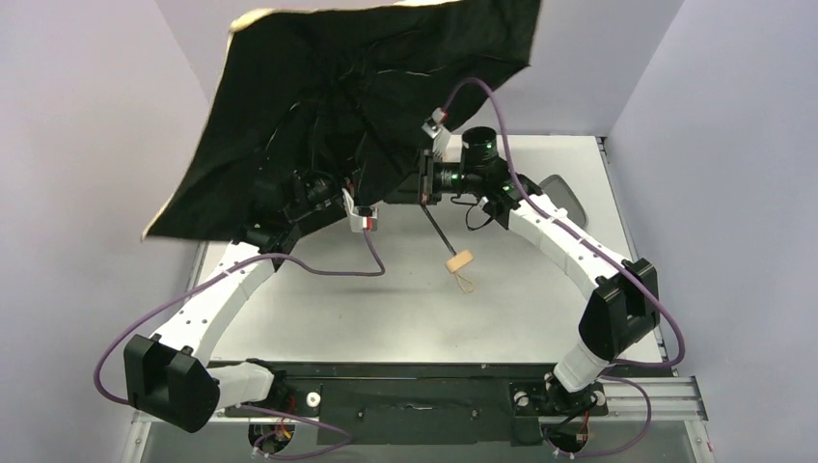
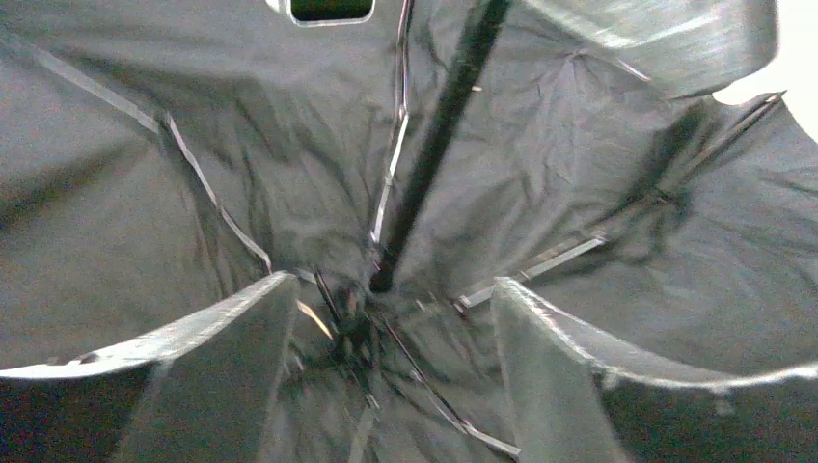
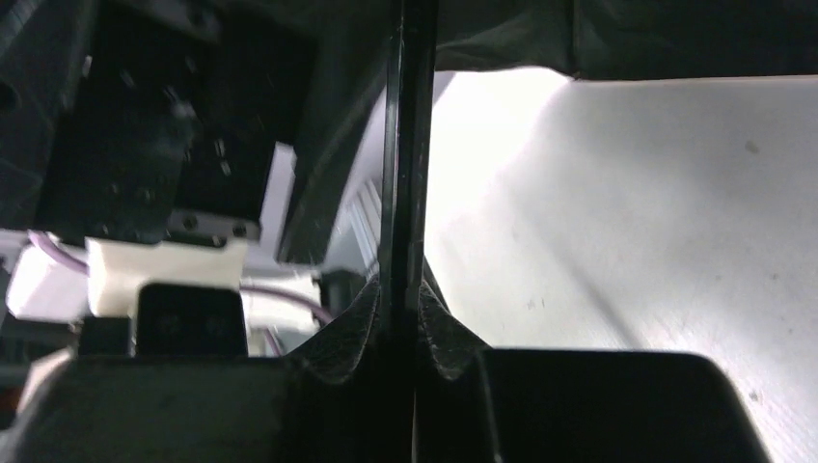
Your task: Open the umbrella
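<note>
**Right gripper** (image 3: 405, 323): the fingers (image 3: 352, 333) are pressed together on the thin black shaft (image 3: 405, 145), which rises straight up between them. In the top view this gripper sits just below the canopy's near edge, over the far half of the table (image 1: 540, 299).

**Left gripper** (image 2: 394, 289): the fingers (image 2: 231, 367) stand apart, one on each side of the point where the shaft meets the hub, and appear to touch nothing. The wrist points into the canopy's underside, where silver ribs (image 2: 394, 154) fan outward across black fabric.

**Umbrella** (image 1: 289, 116): it is open and held above the table's far left part. The canopy (image 1: 405, 68) is spread and tilted, with its black underside facing the top camera and a tan edge showing along the upper and left borders. The shaft slants down and rightward from the right gripper to the small tan handle (image 1: 459, 260). A thin loop (image 1: 467, 283) hangs from the handle near the table's middle. Whether the handle touches the table cannot be told.
</note>
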